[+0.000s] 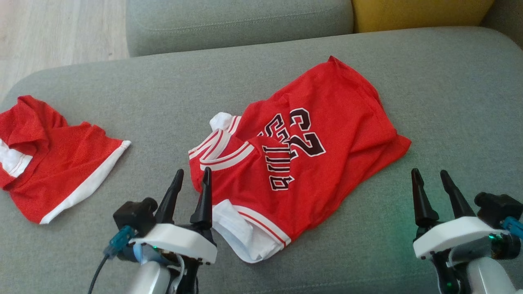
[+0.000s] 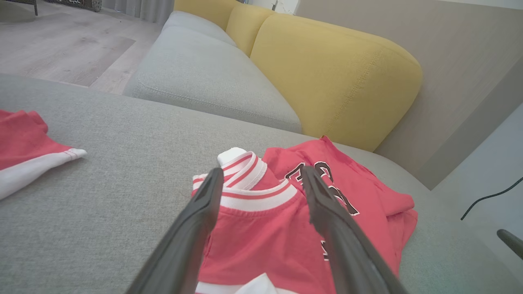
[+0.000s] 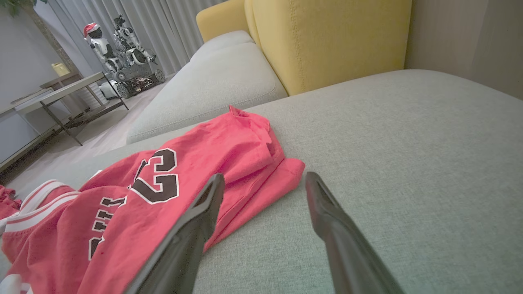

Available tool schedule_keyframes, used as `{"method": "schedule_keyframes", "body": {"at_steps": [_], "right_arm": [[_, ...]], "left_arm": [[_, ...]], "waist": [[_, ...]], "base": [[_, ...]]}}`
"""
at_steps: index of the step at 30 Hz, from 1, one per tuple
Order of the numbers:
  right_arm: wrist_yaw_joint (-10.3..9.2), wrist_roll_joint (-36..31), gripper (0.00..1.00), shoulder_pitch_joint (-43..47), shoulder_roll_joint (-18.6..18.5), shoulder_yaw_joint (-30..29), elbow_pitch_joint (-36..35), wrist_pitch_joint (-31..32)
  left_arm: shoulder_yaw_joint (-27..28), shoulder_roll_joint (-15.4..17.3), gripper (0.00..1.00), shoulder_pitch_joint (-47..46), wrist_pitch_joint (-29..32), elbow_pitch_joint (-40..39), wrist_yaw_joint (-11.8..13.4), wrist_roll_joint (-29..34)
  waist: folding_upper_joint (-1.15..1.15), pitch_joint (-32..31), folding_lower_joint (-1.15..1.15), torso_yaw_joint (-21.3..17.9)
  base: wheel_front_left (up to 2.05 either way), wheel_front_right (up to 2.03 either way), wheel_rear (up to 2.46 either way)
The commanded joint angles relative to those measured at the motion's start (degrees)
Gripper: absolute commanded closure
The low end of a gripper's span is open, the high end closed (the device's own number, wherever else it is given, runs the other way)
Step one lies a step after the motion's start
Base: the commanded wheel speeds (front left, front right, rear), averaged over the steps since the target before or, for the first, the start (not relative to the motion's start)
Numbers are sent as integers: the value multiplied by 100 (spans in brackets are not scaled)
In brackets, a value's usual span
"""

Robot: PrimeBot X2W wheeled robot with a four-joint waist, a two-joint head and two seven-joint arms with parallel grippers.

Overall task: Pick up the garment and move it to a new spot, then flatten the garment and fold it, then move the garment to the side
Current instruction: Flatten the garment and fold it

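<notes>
A red basketball jersey (image 1: 310, 159) with white trim and the number 23 lies crumpled on the grey sofa cushion (image 1: 449, 102). It also appears in the left wrist view (image 2: 261, 228) and the right wrist view (image 3: 163, 196). My left gripper (image 1: 192, 179) is open at the jersey's near left edge, by the striped collar (image 2: 261, 192), with nothing between its fingers. My right gripper (image 1: 431, 179) is open over bare cushion, just right of the jersey's lower hem corner (image 3: 286, 171).
Another red and white garment (image 1: 53, 163) lies at the cushion's left end. A second grey seat (image 1: 237, 20) and a yellow backrest (image 1: 421, 12) stand behind. Wooden floor (image 1: 53, 28) is at the far left. A table and small robot figures (image 3: 118, 45) stand in the room.
</notes>
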Motion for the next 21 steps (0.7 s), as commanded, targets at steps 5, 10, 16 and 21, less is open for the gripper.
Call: {"method": "schedule_keyframes", "body": {"at_steps": [5, 10, 16, 21], "right_arm": [[-4, -169, 0, -144, 113, -38, -409, 115], [-4, -19, 0, -373, 200, -249, -270, 376], [-4, 281, 0, -946, 249, -420, 269, 803], [-4, 430, 0, -1412, 257, -446, 763, 953]], "left_arm": [[105, 40, 0, -238, -35, -136, -46, 34], [46, 40, 0, -319, -35, -109, -50, 32], [16, 40, 0, -423, -35, -75, -75, 68], [-7, 40, 0, -541, -35, -64, -96, 82]], "waist": [[0, 73, 0, 36], [0, 190, 0, 152], [0, 443, 0, 327], [0, 654, 0, 462]], "base": [[0, 0, 0], [0, 0, 0], [0, 0, 0], [0, 0, 0]]}}
